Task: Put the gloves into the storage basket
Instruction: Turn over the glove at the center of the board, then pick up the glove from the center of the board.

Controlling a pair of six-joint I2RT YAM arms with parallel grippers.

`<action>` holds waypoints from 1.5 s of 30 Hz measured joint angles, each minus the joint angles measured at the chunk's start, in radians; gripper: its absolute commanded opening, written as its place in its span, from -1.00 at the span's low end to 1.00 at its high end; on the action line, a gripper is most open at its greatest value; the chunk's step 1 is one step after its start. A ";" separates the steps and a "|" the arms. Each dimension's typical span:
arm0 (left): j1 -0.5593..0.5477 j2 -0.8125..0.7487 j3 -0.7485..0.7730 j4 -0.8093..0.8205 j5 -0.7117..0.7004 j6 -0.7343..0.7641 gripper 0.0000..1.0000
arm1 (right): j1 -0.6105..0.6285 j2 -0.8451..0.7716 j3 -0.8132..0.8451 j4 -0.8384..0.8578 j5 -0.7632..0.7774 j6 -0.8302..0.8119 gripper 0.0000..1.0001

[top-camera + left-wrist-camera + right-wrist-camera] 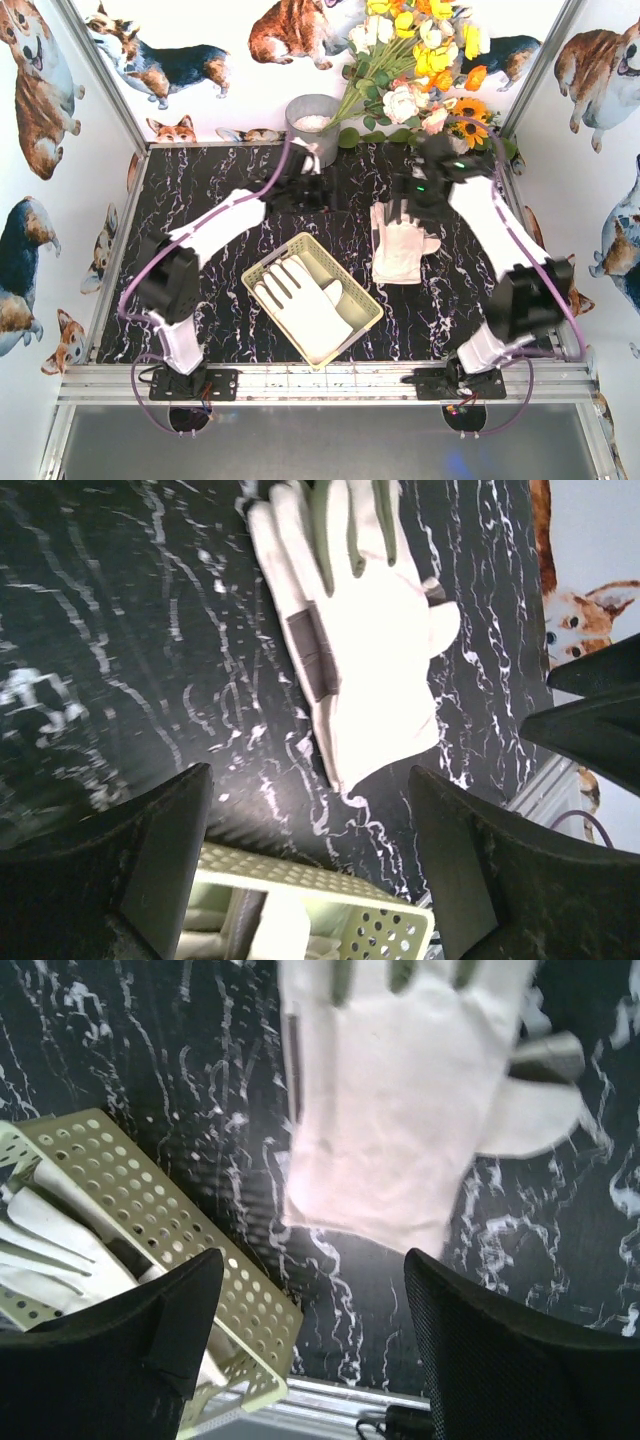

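Note:
Two cream-white gloves [400,252], one on top of the other, lie flat on the black marbled table right of the storage basket [352,290]; they also show as the glove [365,650] and the glove [400,1120]. My right gripper [403,213] hovers over their fingertip end, open, nothing between the jaws [315,1260]. The pale yellow-green basket [150,1210] holds white gloves [300,300] laid flat. My left gripper [312,190] hangs open behind the basket [330,900], empty [310,780].
A grey metal bucket [312,128] with something white inside stands at the back wall. An artificial flower bunch [420,60] leans over the back right corner. The metal frame rail [320,380] runs along the near table edge.

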 measured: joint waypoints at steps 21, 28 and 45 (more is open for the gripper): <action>-0.109 0.393 0.232 0.080 0.108 -0.153 -0.15 | -0.352 0.066 -0.333 0.240 -0.306 0.040 0.01; -0.114 0.470 0.264 0.105 0.120 -0.189 -0.21 | -0.357 0.139 -0.287 0.258 -0.291 0.018 -0.08; -0.114 0.549 0.339 0.149 0.146 -0.239 -0.35 | -0.364 0.243 -0.235 0.282 -0.303 0.016 -0.22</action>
